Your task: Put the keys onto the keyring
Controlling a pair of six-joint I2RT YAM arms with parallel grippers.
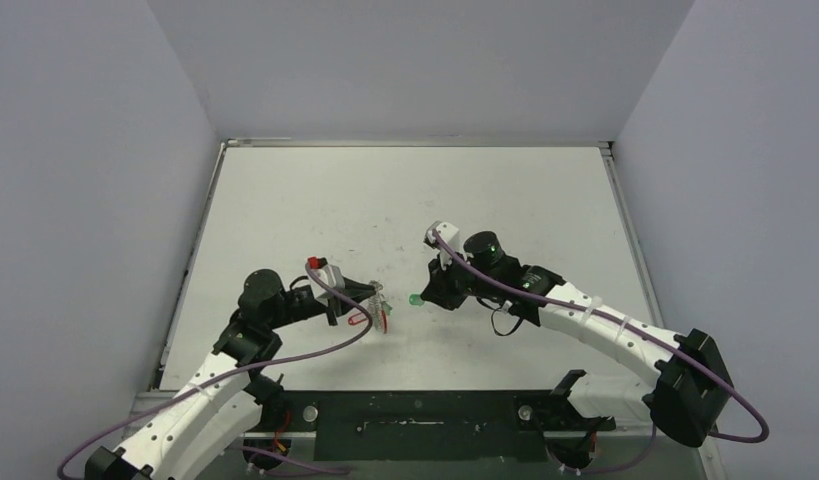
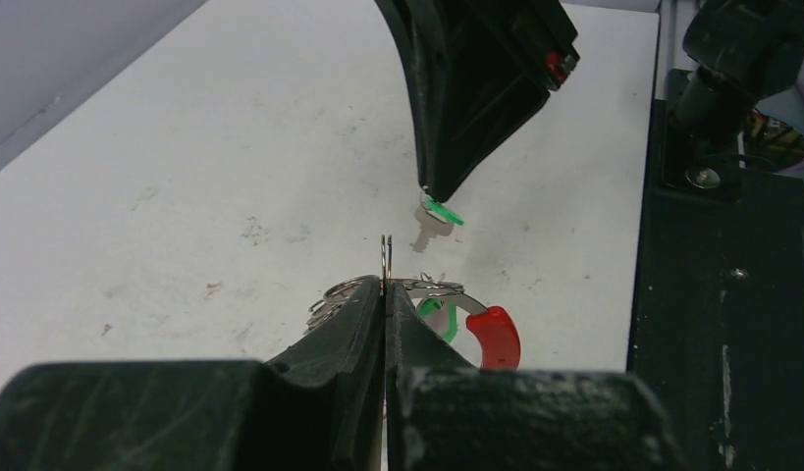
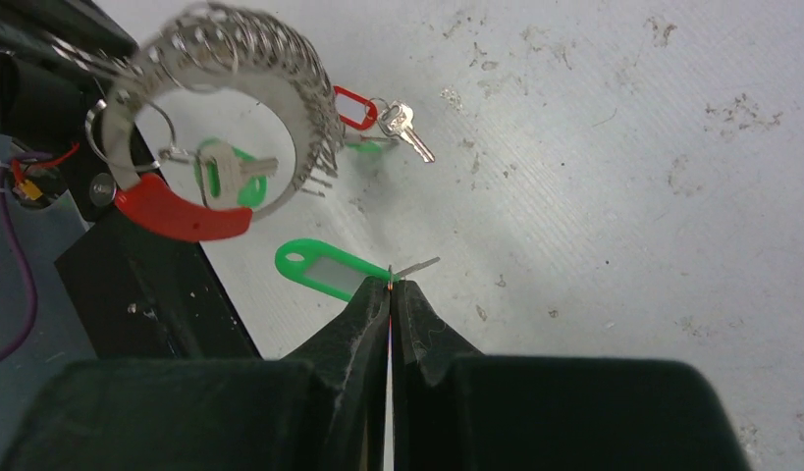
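Right wrist view has the right gripper (image 3: 390, 287) at lower centre, jaws shut tight on a green key (image 3: 317, 267) just where tag meets metal. The keyring (image 3: 285, 74) hangs in the upper left of that frame, red arc (image 3: 177, 211) lowest, with a second green key (image 3: 231, 172) hanging inside it. A red key (image 3: 405, 126) lies on the table (image 3: 623, 196) beyond, apart from the ring as far as I can tell.

From the left wrist, the left gripper (image 2: 386, 292) at lower centre is shut on one thin loop (image 2: 386, 257) of the keyring. The loop stands up edge-on and the rest of the ring sags beyond the fingers. The green key dangles from the top of that frame, near the loop but not touching.

Plenty could go wrong, I reckon. That loop is a sliver of wire in a flat pinch, so a sideways nudge from the key may twist it or pull it free, and the whole ring would drop. The key is held by a tiny purchase too and may swivel on contact, so its eye misses the wire. With the loop edge-on, a small aiming error would send the key past it.
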